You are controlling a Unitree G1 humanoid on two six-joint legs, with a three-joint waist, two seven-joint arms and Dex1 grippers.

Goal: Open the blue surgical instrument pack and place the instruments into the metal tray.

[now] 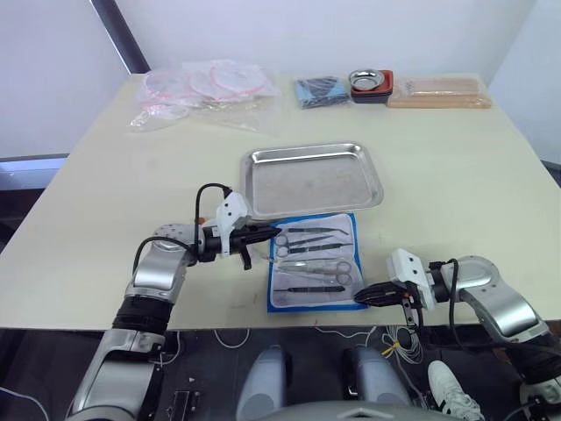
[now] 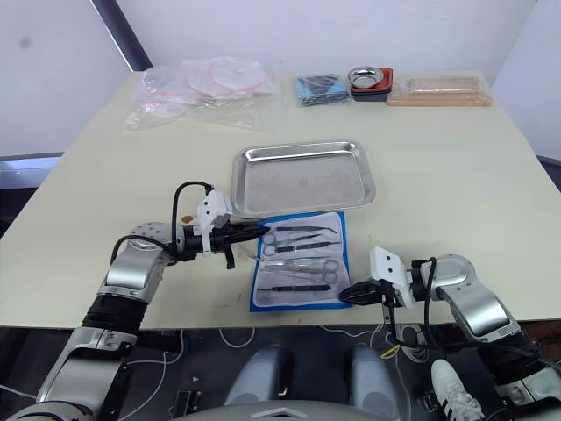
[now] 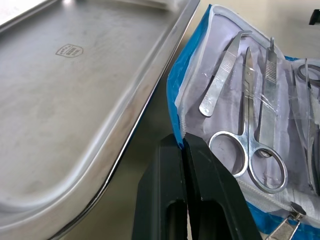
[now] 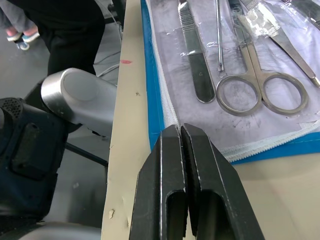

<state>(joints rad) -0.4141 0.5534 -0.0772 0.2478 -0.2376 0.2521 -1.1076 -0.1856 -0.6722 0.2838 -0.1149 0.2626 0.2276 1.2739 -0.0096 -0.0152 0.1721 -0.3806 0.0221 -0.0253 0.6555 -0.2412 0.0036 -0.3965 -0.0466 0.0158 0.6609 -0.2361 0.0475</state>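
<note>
The blue surgical instrument pack (image 1: 347,230) lies open on the table just in front of the metal tray (image 1: 311,180), whitish lining up. Several silver instruments sit in its clear pockets, among them ring-handled scissors (image 3: 247,150) and flat tweezers (image 4: 195,65). My left gripper (image 1: 270,235) is shut, its tips touching the pack's left edge (image 3: 175,100) close to the tray's rim. Whether fabric is pinched between them cannot be seen. My right gripper (image 1: 359,296) is shut, by the pack's near right corner and touching it. The tray holds nothing.
Clear bags of pink tubing (image 1: 206,88) lie at the back left. A small blue packet (image 1: 320,90), a steel bowl with a red base (image 1: 371,83) and a tan board (image 1: 438,92) line the back edge. The table's front edge (image 4: 120,165) runs beside my right gripper.
</note>
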